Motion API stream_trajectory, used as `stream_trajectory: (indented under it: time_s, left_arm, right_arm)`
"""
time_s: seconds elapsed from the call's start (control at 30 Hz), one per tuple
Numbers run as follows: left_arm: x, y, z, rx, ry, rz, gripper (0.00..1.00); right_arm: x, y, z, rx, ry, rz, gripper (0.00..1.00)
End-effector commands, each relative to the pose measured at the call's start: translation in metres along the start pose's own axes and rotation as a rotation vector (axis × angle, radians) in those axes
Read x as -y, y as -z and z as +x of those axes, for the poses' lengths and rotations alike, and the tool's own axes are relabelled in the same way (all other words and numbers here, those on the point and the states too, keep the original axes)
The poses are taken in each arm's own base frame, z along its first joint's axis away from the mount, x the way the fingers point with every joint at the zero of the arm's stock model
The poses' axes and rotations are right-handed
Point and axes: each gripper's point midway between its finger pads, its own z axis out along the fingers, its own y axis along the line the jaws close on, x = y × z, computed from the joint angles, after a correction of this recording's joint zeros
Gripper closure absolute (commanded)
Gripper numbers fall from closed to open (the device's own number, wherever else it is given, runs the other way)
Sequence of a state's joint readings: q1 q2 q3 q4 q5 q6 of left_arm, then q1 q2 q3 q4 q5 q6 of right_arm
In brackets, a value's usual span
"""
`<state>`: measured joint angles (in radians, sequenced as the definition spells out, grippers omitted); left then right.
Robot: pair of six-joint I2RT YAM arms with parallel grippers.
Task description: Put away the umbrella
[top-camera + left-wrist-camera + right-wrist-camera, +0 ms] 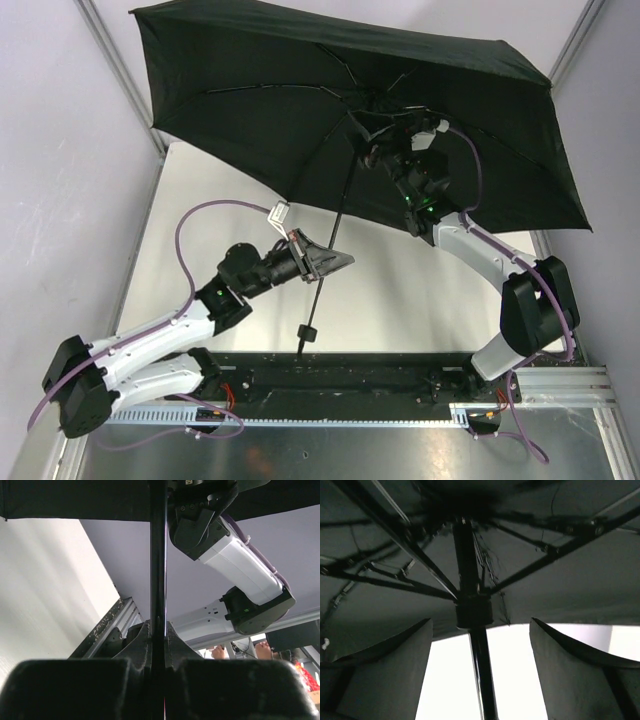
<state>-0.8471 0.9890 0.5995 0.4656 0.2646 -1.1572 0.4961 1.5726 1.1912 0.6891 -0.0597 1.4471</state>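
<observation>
The open umbrella is held by its shaft in the clamped left gripper. The right gripper is spread wide around the shaft, untouching, below the runner.

Soft, even room light. Under the umbrella it goes dim and grainy, white glare beyond; the left gripper blurs up close.
</observation>
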Motion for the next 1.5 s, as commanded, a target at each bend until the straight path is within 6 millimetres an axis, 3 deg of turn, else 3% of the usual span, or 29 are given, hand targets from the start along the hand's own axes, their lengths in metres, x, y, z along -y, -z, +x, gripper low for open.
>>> stream_trajectory:
  time_s: [0.0, 0.07, 0.13, 0.33, 0.63, 0.67, 0.73, 0.8, 1.0, 1.13, 1.3, 1.37, 1.47]
  left_arm:
    - [0.044, 0.009, -0.012, 0.04, 0.013, 0.148, 1.0]
    - [0.046, 0.009, -0.011, 0.036, 0.013, 0.153, 1.0]
    - [0.047, 0.009, -0.011, 0.033, 0.016, 0.156, 1.0]
    - [0.046, 0.014, -0.009, 0.037, 0.018, 0.158, 1.0]
    - [0.048, 0.018, -0.008, 0.034, 0.018, 0.167, 1.0]
    - [0.048, 0.019, -0.008, 0.035, 0.016, 0.169, 1.0]
    - [0.049, 0.019, -0.007, 0.031, 0.016, 0.172, 1.0]
    - [0.049, 0.019, -0.007, 0.03, 0.018, 0.173, 1.0]
    - [0.048, 0.012, -0.021, 0.042, 0.017, 0.163, 1.0]
    - [0.044, 0.005, -0.045, 0.076, -0.004, 0.142, 1.0]
    - [0.043, -0.009, -0.065, 0.1, -0.032, 0.124, 1.0]
    - [0.045, -0.013, -0.067, 0.093, -0.04, 0.127, 1.0]
    - [0.045, -0.015, -0.063, 0.073, -0.065, 0.13, 0.98]
  right_arm:
    - [-0.035, -0.003, -0.033, 0.175, -0.062, -0.113, 0.19]
    - [-0.036, -0.004, -0.038, 0.201, -0.088, -0.131, 0.24]
    - [-0.038, -0.005, -0.043, 0.218, -0.105, -0.158, 0.36]
    - [-0.037, -0.008, -0.053, 0.224, -0.129, -0.215, 0.59]
    - [-0.033, -0.009, -0.066, 0.24, -0.069, -0.261, 0.61]
    - [-0.032, -0.009, -0.068, 0.242, -0.068, -0.266, 0.66]
    - [-0.032, -0.009, -0.071, 0.232, -0.076, -0.285, 0.89]
    - [-0.028, -0.011, -0.07, 0.189, -0.102, -0.279, 0.97]
    - [-0.021, -0.001, -0.023, -0.064, -0.003, -0.158, 1.0]
    - [-0.02, 0.023, 0.013, -0.212, 0.048, -0.118, 1.0]
    - [-0.026, 0.049, 0.05, -0.274, 0.109, -0.082, 1.0]
    - [-0.031, 0.052, 0.049, -0.269, 0.123, -0.091, 1.0]
    - [-0.044, 0.051, 0.028, -0.228, 0.145, -0.135, 1.0]
